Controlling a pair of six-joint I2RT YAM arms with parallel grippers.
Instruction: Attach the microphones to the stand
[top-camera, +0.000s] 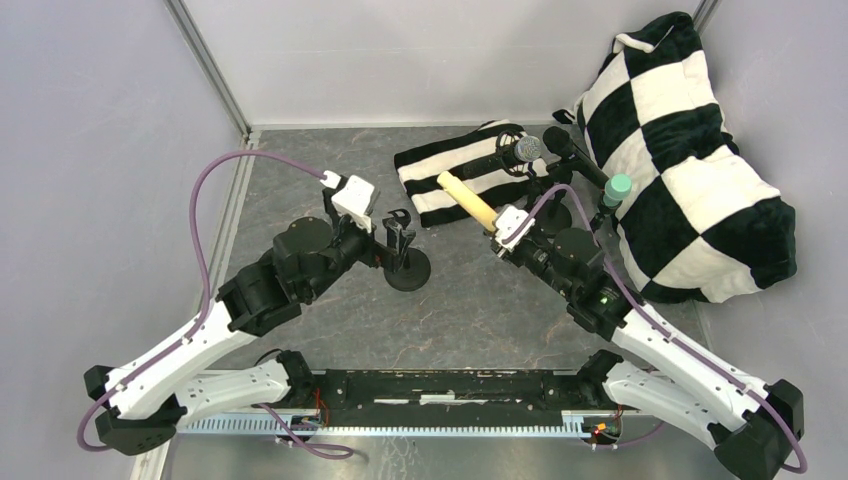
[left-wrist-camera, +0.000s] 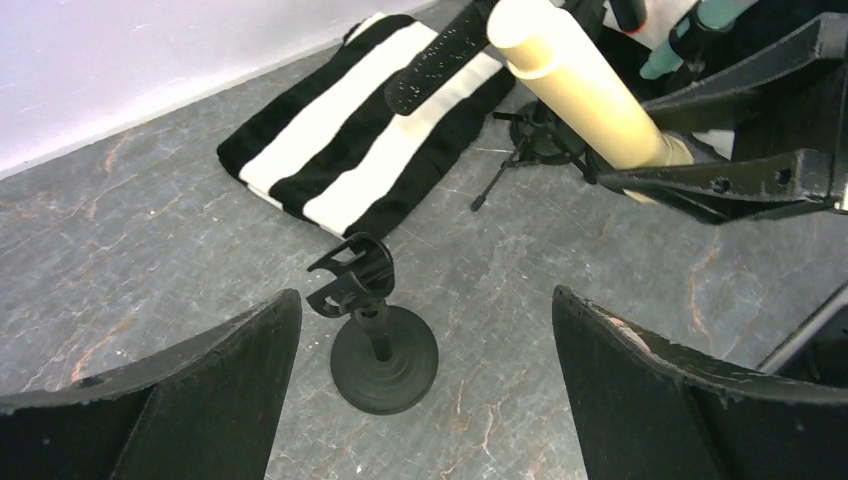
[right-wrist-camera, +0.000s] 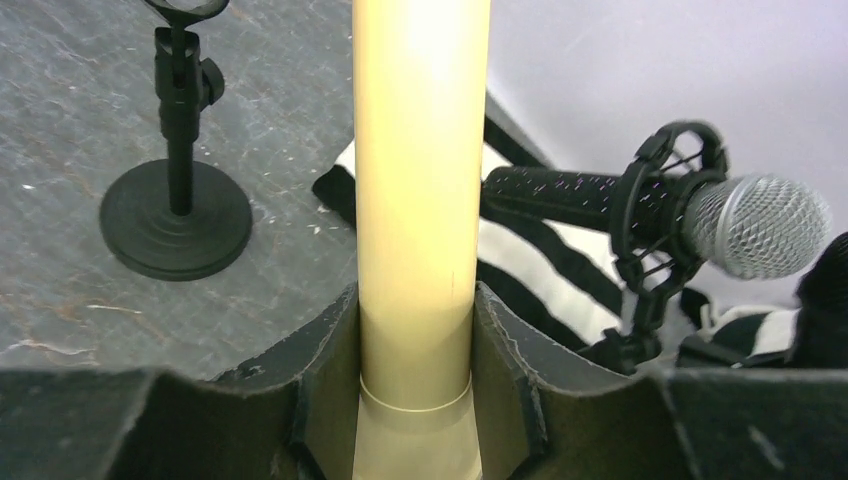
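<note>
My right gripper (top-camera: 505, 228) is shut on the cream-yellow microphone (top-camera: 467, 200), which it holds off the table with the free end pointing up-left; the wrist view shows its fingers (right-wrist-camera: 505, 340) clamped on the barrel (right-wrist-camera: 420, 200). An empty black stand (top-camera: 407, 262) with a clip on top stands mid-table. My left gripper (top-camera: 390, 243) is open just left of it, and the stand (left-wrist-camera: 375, 330) sits ahead between the fingers, untouched. The silver-mesh microphone (top-camera: 525, 150) sits in a shock mount (right-wrist-camera: 660, 215). The mint green microphone (top-camera: 617, 188) and a black one (top-camera: 575, 152) stand behind.
A black-and-white striped cloth (top-camera: 470, 170) lies flat behind the empty stand. A large checkered plush bag (top-camera: 690, 150) fills the back right corner. Walls close in at the left and rear.
</note>
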